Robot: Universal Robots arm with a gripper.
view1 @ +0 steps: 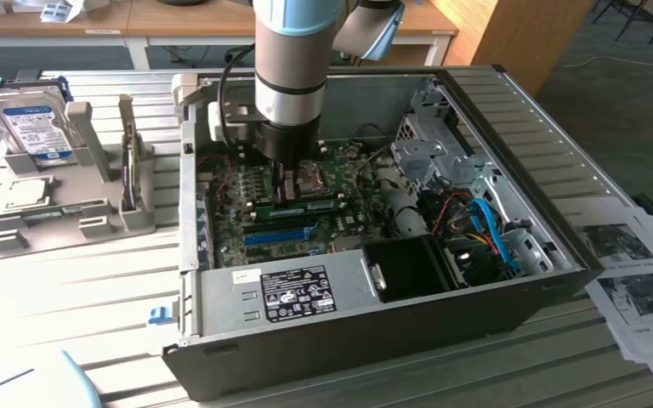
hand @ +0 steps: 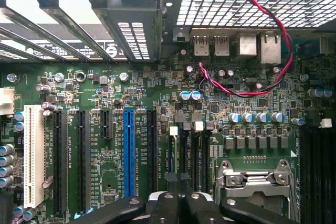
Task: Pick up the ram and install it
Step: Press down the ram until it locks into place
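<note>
Seeing black claw (view1: 295, 180) on the silver-and-blue arm hanging inside the open dark-grey computer case (view1: 338, 340), low over the green motherboard (view1: 252, 217).

Reading claw (hand: 177, 205) as narrow in the wrist view: black fingers (hand: 157, 208) sitting nearly together over the dark memory slots beside the metal CPU socket (hand: 257, 182).

Spotting thin green ram strip (view1: 303, 206) with dark chips lying across the motherboard directly under the claw, just above the bright blue long slot (view1: 275, 236) in the exterior view. Not managing to tell whether the claw is pinching it or only touching it.

Noting silver hard drive with blue label (view1: 34, 123) standing in the grey plastic holder (view1: 31, 238) on the slatted tabletop (view1: 65, 289), at the exterior view's left, well apart from the case. Printed paper sheets (view1: 633, 280) lying at the exterior view's right.
</note>
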